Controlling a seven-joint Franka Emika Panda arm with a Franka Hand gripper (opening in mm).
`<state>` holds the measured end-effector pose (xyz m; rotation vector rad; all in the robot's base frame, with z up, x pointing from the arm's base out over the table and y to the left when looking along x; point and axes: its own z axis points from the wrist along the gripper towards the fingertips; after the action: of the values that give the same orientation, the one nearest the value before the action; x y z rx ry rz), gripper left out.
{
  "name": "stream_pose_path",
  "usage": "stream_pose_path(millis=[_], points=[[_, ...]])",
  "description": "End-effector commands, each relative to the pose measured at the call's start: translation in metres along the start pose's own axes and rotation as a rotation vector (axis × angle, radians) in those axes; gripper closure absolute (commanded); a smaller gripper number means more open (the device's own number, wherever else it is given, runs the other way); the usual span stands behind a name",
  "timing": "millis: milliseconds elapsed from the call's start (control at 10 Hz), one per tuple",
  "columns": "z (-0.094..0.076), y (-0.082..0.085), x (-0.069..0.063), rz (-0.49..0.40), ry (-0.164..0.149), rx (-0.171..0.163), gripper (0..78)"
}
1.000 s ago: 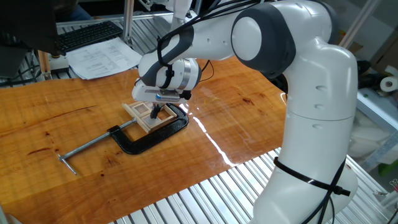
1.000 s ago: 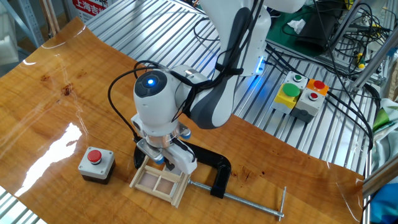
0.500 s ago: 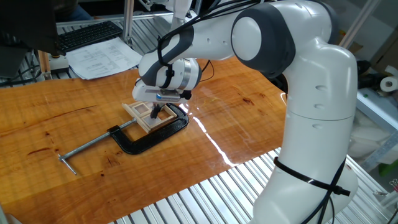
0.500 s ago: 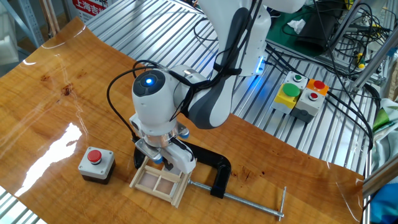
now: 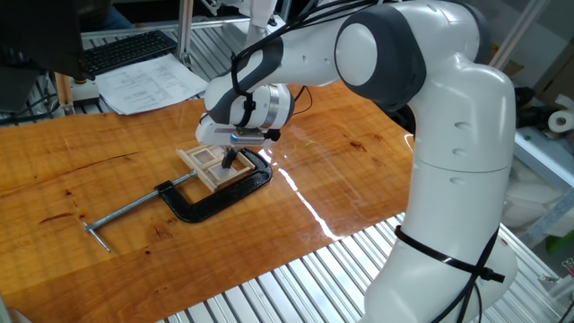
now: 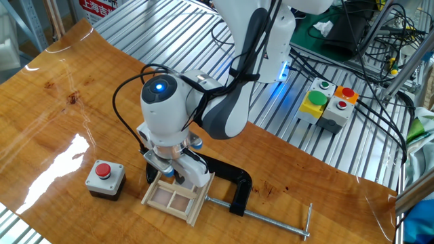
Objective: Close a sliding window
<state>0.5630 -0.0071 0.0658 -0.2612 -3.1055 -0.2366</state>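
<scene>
The sliding window [image 5: 204, 167] is a small pale wooden frame with panes, lying on the wooden table and held at one edge by a black C-clamp [image 5: 215, 201]. In the other fixed view the window [image 6: 173, 199] lies just in front of the clamp [image 6: 235, 184]. My gripper [image 5: 228, 162] points down onto the window's far side, its fingertips close together and touching the wood. From the other side the gripper [image 6: 175, 177] stands at the window's back rail. The wrist hides part of the frame.
A grey box with a red button [image 6: 104, 178] sits just left of the window. The clamp's long screw rod [image 5: 126, 213] reaches toward the table's front left. Papers [image 5: 148, 82] and a keyboard [image 5: 126, 51] lie at the back. A button box [image 6: 329, 104] sits off the table.
The wrist has shifted a little sideways along the window, fingertips staying on the wood. The clamp and button box have not moved.
</scene>
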Motion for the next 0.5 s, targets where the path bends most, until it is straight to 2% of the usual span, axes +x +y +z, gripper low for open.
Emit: stream_pose_path(millis=[100,500], points=[[-0.001,-0.009,0.000,-0.012,0.003,0.013,77.6],[-0.006,-0.020,-0.003,-0.037,0.002,0.022,77.6]])
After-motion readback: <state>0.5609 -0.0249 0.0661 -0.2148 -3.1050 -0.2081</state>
